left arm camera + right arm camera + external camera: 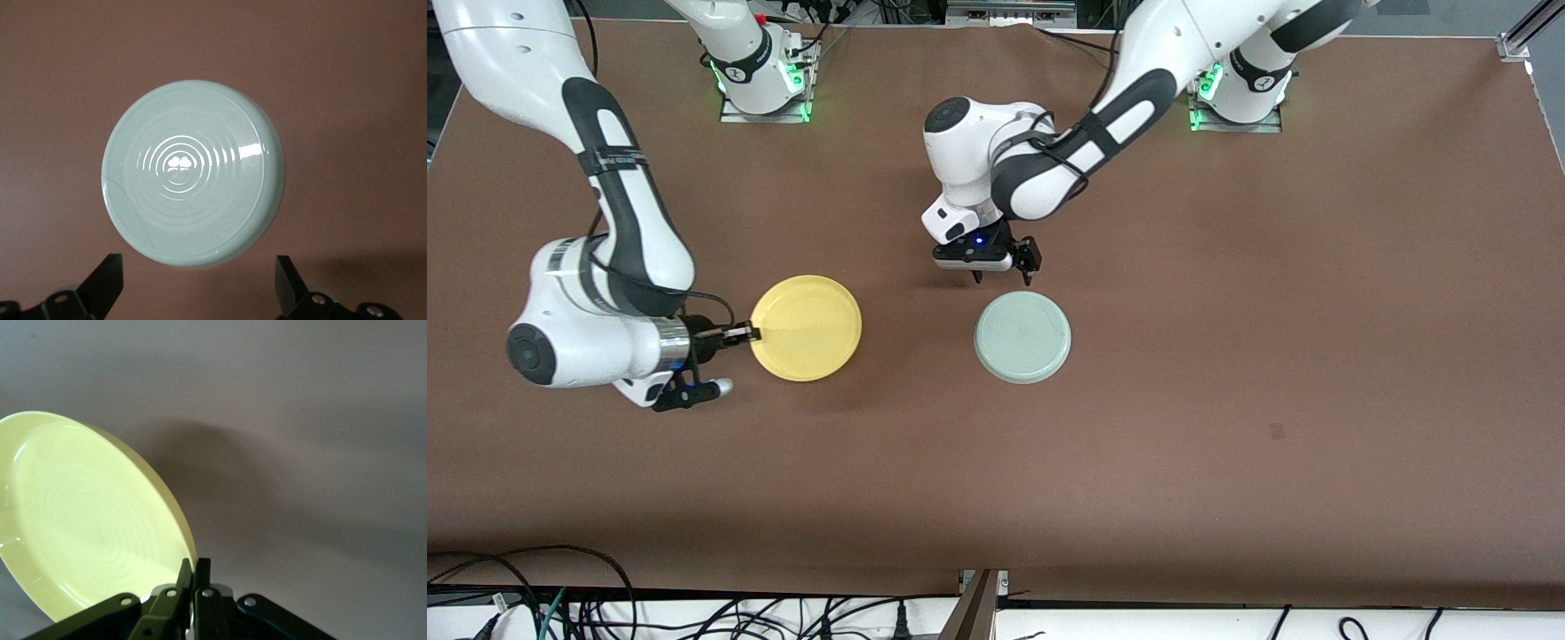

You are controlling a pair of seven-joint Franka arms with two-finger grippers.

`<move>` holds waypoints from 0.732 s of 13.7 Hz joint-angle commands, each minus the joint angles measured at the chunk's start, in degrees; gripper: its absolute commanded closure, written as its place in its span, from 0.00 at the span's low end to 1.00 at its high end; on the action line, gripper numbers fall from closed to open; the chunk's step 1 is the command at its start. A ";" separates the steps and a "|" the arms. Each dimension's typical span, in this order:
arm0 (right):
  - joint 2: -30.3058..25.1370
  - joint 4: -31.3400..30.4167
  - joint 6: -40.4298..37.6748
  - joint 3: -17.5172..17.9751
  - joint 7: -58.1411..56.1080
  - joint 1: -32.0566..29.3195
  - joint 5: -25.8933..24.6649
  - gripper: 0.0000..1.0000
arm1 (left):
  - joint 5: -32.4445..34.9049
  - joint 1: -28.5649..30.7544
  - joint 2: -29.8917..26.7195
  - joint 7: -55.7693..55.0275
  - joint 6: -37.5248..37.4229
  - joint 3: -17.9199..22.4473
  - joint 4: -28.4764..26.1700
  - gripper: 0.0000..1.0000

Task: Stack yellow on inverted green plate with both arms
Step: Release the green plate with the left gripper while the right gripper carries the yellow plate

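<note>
Green plate [1022, 337] already lies inverted on the table under my left gripper [1002, 269], its jaws apart, while my right gripper [749, 334] pinches the yellow [807, 327] rim, lifted toward the right arm's end, stacking undone.

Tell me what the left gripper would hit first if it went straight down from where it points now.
Probably bare table, just past the green plate's rim. The left gripper is open, and depth is hard to judge.
</note>
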 commanded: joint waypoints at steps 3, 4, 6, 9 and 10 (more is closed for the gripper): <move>-0.83 -4.42 9.03 1.77 10.06 6.52 1.38 1.00 | -6.11 25.33 -2.10 8.62 -5.52 -19.07 -2.49 0.00; -0.13 -4.69 10.96 1.77 12.78 8.02 1.47 1.00 | -6.20 29.64 -2.10 11.25 -7.11 -22.50 -2.14 0.00; 0.14 -4.52 13.78 1.95 17.44 11.62 4.18 1.00 | -6.28 38.69 -2.10 16.53 -10.01 -29.10 -1.78 0.00; 1.02 -4.25 18.09 1.95 23.76 16.80 6.48 1.00 | -9.44 51.79 -2.01 24.97 -14.67 -36.57 -1.52 0.00; 1.80 -3.99 20.28 1.95 27.62 19.00 6.48 1.00 | -9.53 55.40 -2.01 26.64 -17.03 -39.30 -0.56 0.00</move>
